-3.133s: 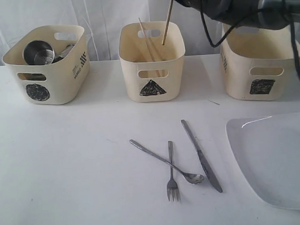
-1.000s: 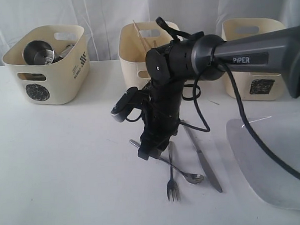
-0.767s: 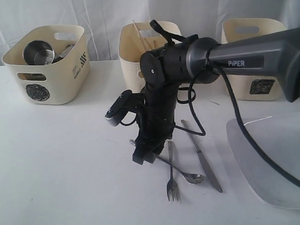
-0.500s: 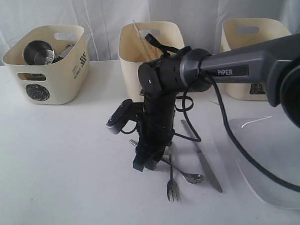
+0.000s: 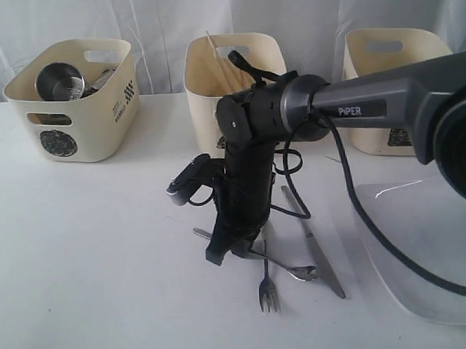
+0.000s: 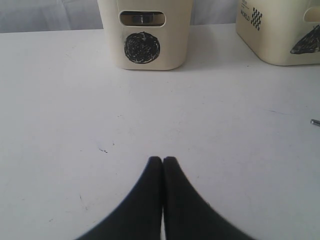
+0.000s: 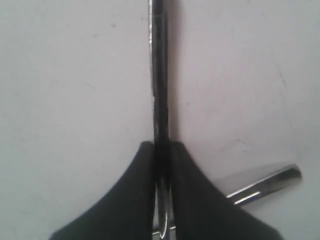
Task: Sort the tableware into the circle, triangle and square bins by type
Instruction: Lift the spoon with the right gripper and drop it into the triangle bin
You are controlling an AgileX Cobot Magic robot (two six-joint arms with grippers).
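Right jaws pinch the spoon (image 5: 298, 273) handle tight, likely to carry it to the triangle bin (image 5: 202, 91); left jaws sit closed, empty.

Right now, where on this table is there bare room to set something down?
Widest bare table: in front of the circle bin, left of the right claw gripping the spoon. The gap between circle bin and triangle bin is free too. Crowded: the middle, with spoon, fork and knife under the arm, and the right, filled by the plate.
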